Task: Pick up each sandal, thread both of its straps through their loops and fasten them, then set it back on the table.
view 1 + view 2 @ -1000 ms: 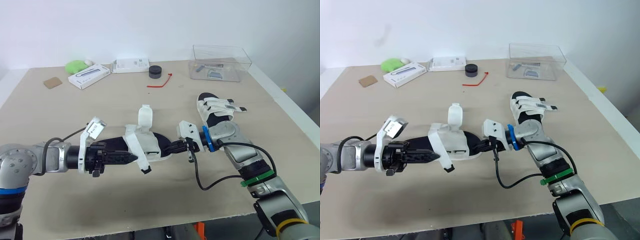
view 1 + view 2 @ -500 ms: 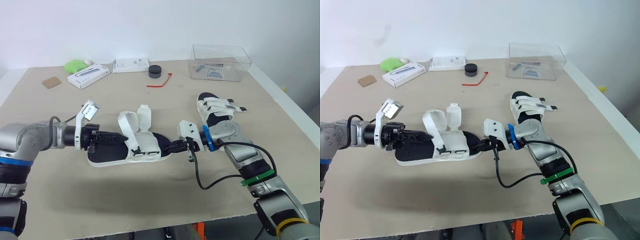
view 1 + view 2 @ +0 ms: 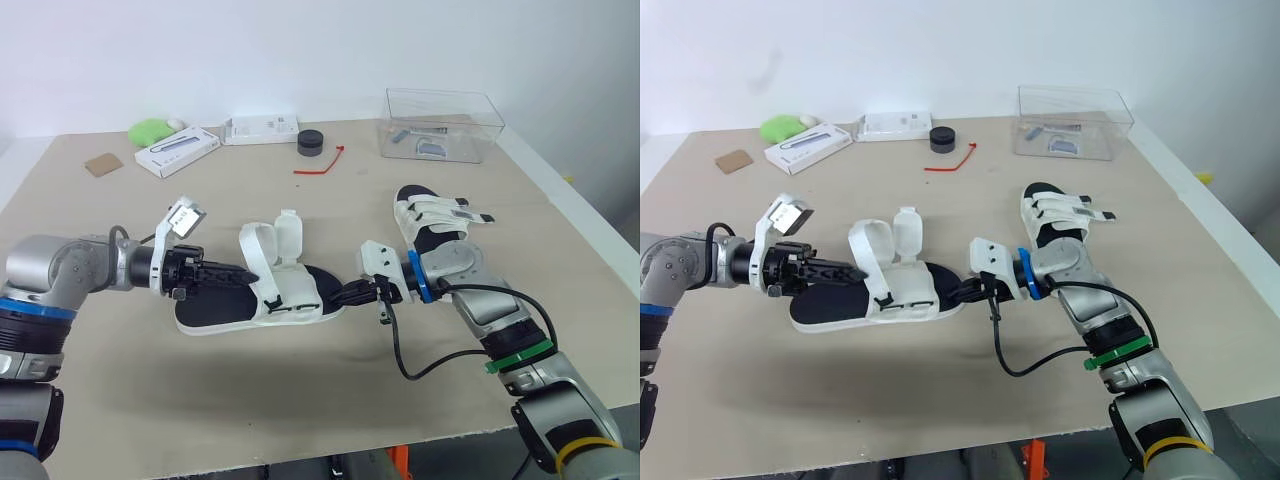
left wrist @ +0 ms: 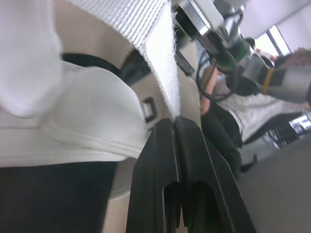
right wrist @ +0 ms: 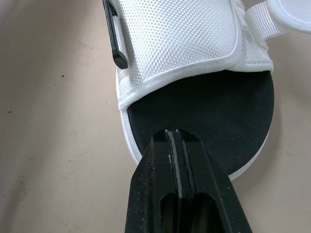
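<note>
– How many things are on the desk (image 3: 120,400), biggest first?

– One clear box (image 3: 444,122) at the far right corner. Two sandals. Two flat white boxes (image 3: 178,151) at the far edge, then one green lump (image 3: 151,131), one black round cap (image 3: 311,142), one scrap of card (image 3: 103,165) and one red tie (image 3: 322,163).

– And the sandals?

– Both have white uppers on black footbeds. The fastened sandal (image 3: 432,225) lies on the right with its straps closed across it. The open sandal (image 3: 212,305) lies flat in the middle, between the arms. Its rear strap (image 3: 252,250) arches up and its front flap (image 3: 290,232) stands upright, with black loops showing on the near side.

– The pincers?

– The left pincer (image 3: 238,276) reaches in over the heel. Its fingers are pressed together, and the rear strap's fuzzy edge runs into their tips. The right pincer (image 5: 174,133) is closed too, holding nothing that I can see, its tips at the toe end of the footbed.
</note>
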Robot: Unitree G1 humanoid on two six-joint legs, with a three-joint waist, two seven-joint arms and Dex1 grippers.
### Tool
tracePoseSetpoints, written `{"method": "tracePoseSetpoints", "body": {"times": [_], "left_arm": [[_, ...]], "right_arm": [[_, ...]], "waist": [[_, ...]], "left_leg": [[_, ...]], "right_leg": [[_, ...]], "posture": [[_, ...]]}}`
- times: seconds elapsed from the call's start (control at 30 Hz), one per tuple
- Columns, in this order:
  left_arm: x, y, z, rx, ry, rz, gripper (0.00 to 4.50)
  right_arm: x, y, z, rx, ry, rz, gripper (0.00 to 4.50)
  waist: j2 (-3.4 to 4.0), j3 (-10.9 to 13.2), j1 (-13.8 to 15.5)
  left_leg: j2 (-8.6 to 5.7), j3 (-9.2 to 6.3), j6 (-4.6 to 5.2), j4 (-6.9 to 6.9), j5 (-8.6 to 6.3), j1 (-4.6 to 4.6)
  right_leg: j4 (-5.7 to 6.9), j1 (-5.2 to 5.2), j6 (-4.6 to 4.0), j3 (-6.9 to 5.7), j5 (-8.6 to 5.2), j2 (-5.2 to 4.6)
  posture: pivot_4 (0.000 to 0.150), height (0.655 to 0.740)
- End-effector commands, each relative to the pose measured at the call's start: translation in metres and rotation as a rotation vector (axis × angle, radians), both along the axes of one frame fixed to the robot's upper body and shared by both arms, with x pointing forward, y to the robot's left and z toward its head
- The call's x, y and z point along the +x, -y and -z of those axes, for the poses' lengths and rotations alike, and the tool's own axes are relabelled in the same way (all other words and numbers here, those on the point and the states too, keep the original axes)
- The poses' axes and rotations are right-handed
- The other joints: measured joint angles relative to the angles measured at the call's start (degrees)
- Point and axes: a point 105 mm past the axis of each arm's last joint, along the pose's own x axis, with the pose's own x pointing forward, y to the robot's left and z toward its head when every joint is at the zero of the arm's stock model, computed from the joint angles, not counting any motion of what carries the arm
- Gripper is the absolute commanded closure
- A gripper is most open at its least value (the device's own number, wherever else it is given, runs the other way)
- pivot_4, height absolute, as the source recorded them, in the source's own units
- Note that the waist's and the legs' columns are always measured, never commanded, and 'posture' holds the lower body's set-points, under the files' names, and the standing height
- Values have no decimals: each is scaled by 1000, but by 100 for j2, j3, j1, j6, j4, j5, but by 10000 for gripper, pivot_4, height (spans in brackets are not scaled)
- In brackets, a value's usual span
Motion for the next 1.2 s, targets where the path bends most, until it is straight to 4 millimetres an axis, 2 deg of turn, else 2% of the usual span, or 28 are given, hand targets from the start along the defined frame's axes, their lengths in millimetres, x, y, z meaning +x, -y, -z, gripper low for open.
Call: {"method": "tracePoseSetpoints", "body": {"times": [0.03, 0.3, 0.63, 0.87, 1.07, 1.1, 1.17, 1.2], "left_arm": [[-3, 2, -1, 7, 6, 23, 44527], [-1, 3, 6, 29, 1, 24, 44527], [5, 22, 7, 59, 83, 87, 44527], [-4, 20, 16, 124, 86, 146, 44527], [0, 18, 15, 105, 52, 98, 44527], [1, 18, 14, 100, 54, 90, 38958], [2, 20, 10, 91, 95, 87, 31301], [2, 21, 8, 88, 119, 92, 26039]], "right_arm": [[2, 3, -9, 7, 31, 4, 45000], [2, 3, -9, 1, 30, 5, 45000], [4, 3, -9, 3, 32, 9, 45000], [4, 3, -9, 5, 31, 15, 45000], [4, 4, -9, 4, 31, 17, 45000], [4, 4, -9, 3, 31, 17, 45000], [5, 4, -9, 2, 31, 16, 45000], [5, 4, -9, 2, 32, 15, 45000]], "waist": [[0, 0, 0], [0, 0, 0], [0, 0, 1], [0, 0, 1], [0, 0, 0], [0, 0, 1], [0, 0, 1], [0, 0, 1]], "left_leg": [[0, -1, 0, 0, 0, 0], [0, -1, 0, 0, 0, 0], [0, -1, 0, 1, 0, 0], [0, -1, 1, 0, 0, -1], [0, -1, 1, 1, 0, 0], [0, -1, 1, 1, 0, 0], [0, -1, 1, 0, 0, 0], [0, -1, 1, 0, 0, 0]], "right_leg": [[0, 0, 0, 0, 0, 0], [0, 0, -1, 0, 0, 0], [0, 1, 0, 0, 0, 0], [0, 0, 0, 0, 0, 0], [1, 1, 0, 0, 0, 0], [1, 0, 0, 0, 0, 1], [1, 1, 0, 0, 0, 1], [1, 1, 0, 0, 0, 0]], "posture": [[1500, 7400], [1500, 7400], [1500, 7400], [1500, 7400], [1500, 7400], [1500, 7400], [1500, 7400], [1500, 7400]]}}
